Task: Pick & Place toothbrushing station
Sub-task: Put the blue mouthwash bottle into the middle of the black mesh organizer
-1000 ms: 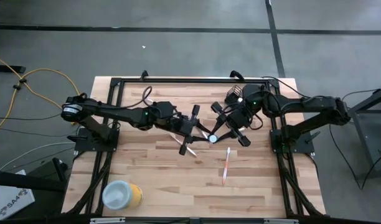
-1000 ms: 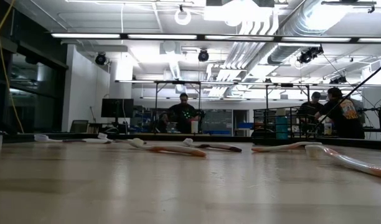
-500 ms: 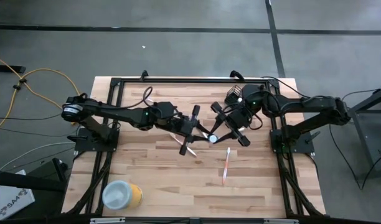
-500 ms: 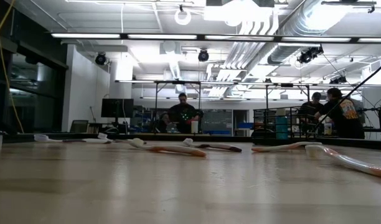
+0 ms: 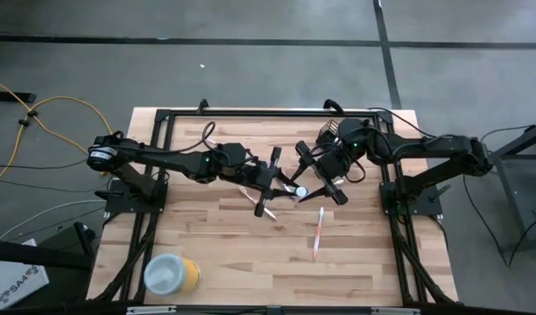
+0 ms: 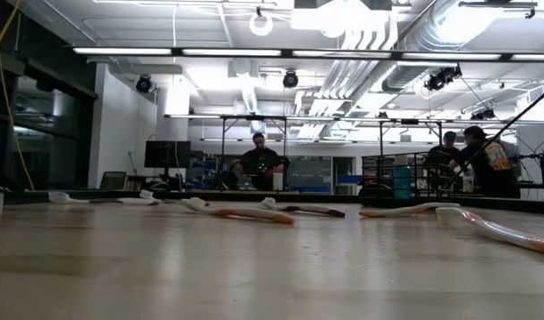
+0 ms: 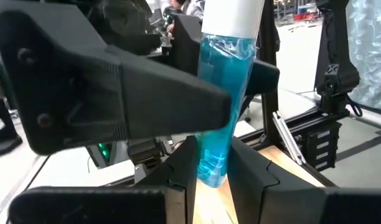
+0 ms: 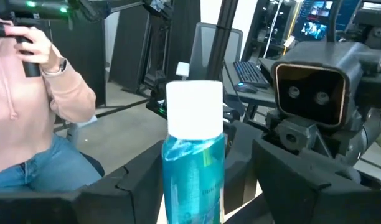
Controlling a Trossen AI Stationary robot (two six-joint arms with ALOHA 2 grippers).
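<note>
Left tool (image 7: 212, 171) pinches blue tube (image 7: 218, 106); tube's base hidden.

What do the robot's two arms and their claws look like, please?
Both arms are black and slender, built of jointed segments, with small green lights glowing partway along. Each ends in a two-finger claw, left claw and right claw, with flat, blocky black fingers. Dark cables loop beside the arms.
</note>
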